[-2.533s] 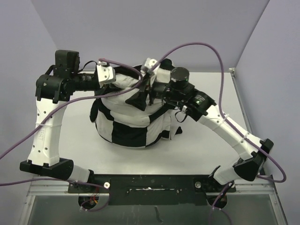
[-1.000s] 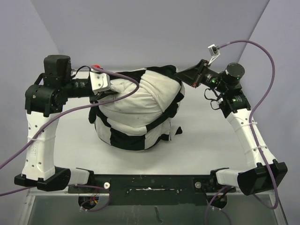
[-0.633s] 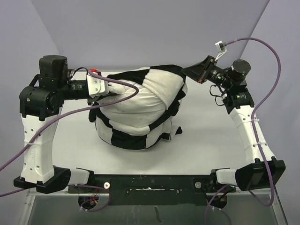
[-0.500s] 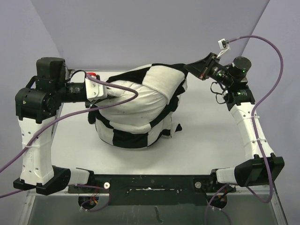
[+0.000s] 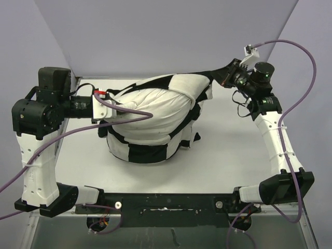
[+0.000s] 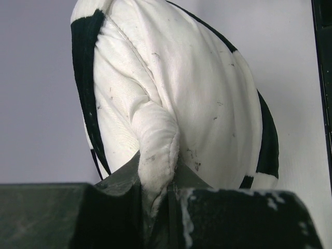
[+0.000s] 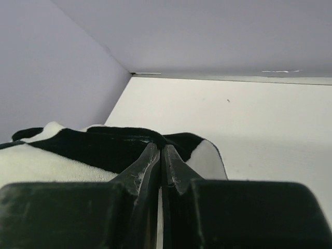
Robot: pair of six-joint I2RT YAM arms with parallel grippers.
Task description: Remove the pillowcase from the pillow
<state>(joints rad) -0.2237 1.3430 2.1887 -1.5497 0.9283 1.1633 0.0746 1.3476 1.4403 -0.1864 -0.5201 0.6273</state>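
1. Your left gripper [image 5: 107, 99] is clamped on a pinched corner of the pillow [image 5: 153, 106]. The left wrist view shows off-white fabric squeezed between its fingers [image 6: 122, 179].
2. Your right gripper [image 5: 222, 78] is closed on a black edge of the pillowcase [image 5: 140, 151], near the worktop's far right corner. The jaws meet with only cloth between them.
3. The pillow stands mid-worktop [image 5: 228, 150], nearer the far edge. Its upper part lies bare between the two grippers.
4. The pillowcase is bunched in folds around the pillow's lower, near portion. One band runs taut over the top right to the right gripper.
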